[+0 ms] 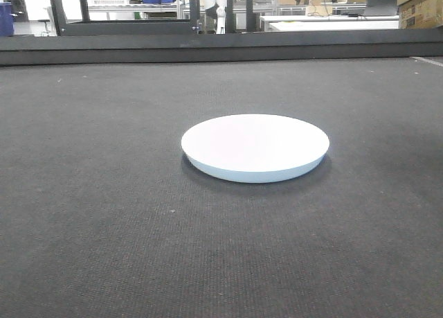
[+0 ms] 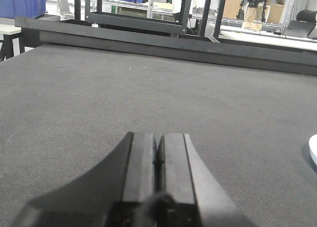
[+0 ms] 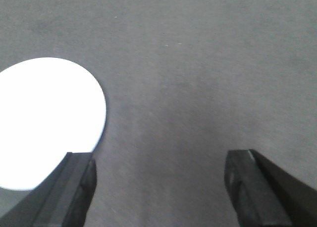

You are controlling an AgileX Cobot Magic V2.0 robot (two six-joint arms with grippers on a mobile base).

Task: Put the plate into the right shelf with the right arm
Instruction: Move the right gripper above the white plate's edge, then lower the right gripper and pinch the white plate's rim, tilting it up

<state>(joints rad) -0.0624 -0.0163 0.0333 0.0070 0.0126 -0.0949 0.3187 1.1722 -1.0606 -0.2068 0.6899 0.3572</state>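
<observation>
The plain white round plate (image 1: 255, 146) lies flat on the dark grey mat in the front view. In the right wrist view the plate (image 3: 44, 120) fills the left side. My right gripper (image 3: 158, 160) hovers above the mat with its jaws wide apart and empty; its left finger (image 3: 74, 187) overlaps the plate's near right edge. My left gripper (image 2: 158, 153) is shut and empty, low over the mat; a sliver of the plate (image 2: 313, 150) shows at the right edge of its view. The steel right shelf is out of view.
The dark mat (image 1: 104, 228) ends at a raised black rail (image 1: 221, 46) at the far edge. Behind it stand a black frame (image 2: 138, 19), blue bins (image 2: 20, 2), white tables (image 1: 332, 20) and cardboard boxes (image 1: 421, 10).
</observation>
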